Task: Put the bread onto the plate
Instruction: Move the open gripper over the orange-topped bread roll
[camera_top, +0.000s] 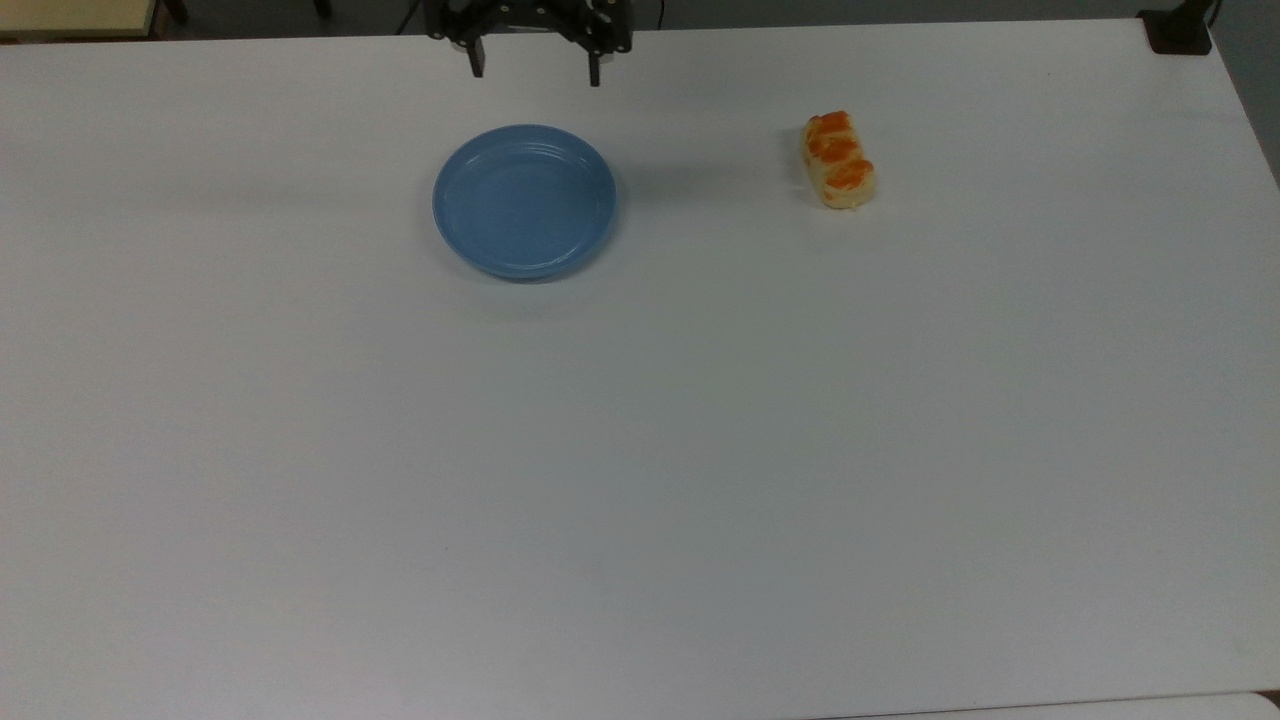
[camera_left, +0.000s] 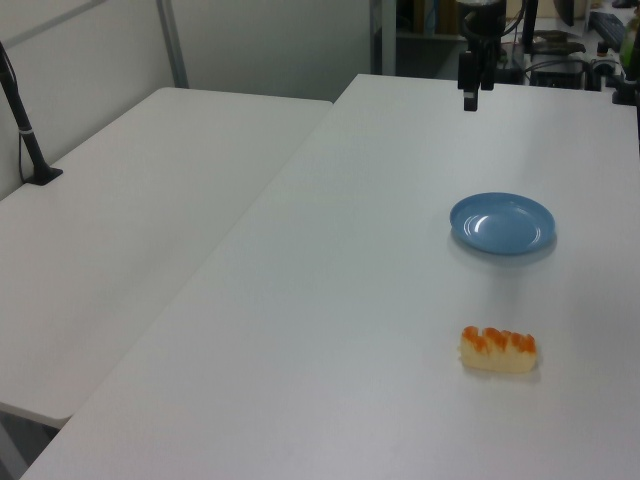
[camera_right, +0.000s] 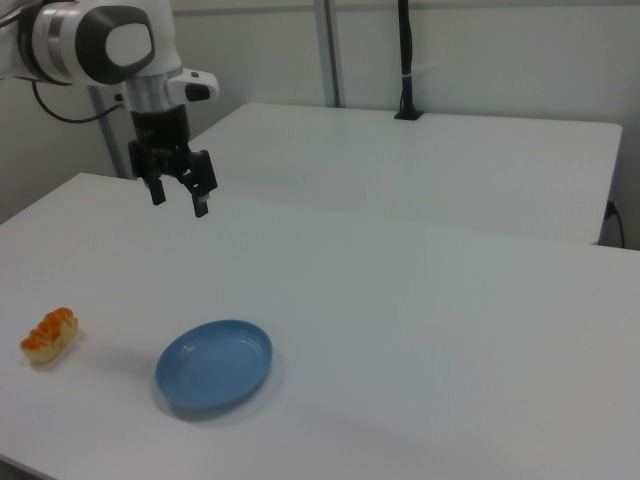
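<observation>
Two task items on the white table (camera_top: 640, 450), both untouched. Going near to far in the left view: the bread (camera_left: 498, 349) lies flat at the front, glazed bumps up; the plate (camera_left: 502, 222) sits further back, well apart from it, nothing on it; the gripper (camera_left: 470, 95) hangs in the air beyond the plate at the table's far end. In the top view the bread (camera_top: 838, 159) is toward the top view's right, the plate (camera_top: 525, 200) nearer the middle, the gripper (camera_top: 535, 68) just past the plate's far rim. Right view shows the same – bread (camera_right: 49, 335) by the right view's left edge, plate (camera_right: 214, 365) beside it with a gap, gripper (camera_right: 178, 194) high above the table.

Fingers spread wide, holding nothing. Task not started, I'd say – the reach to the bread comes first.

Risks, as I judge them:
- The loaf is small and low, so a descent that stops high closes on air; one too deep hits the table.
- The fingers should straddle the narrow width. Grabbing along the length would likely overrun the opening and push the loaf away.
- The glazed top looks slick, and a shallow pinch may slip during the carry.
- The plate is shallow and glossy, so a drop from height could let the bread skid over the rim.
</observation>
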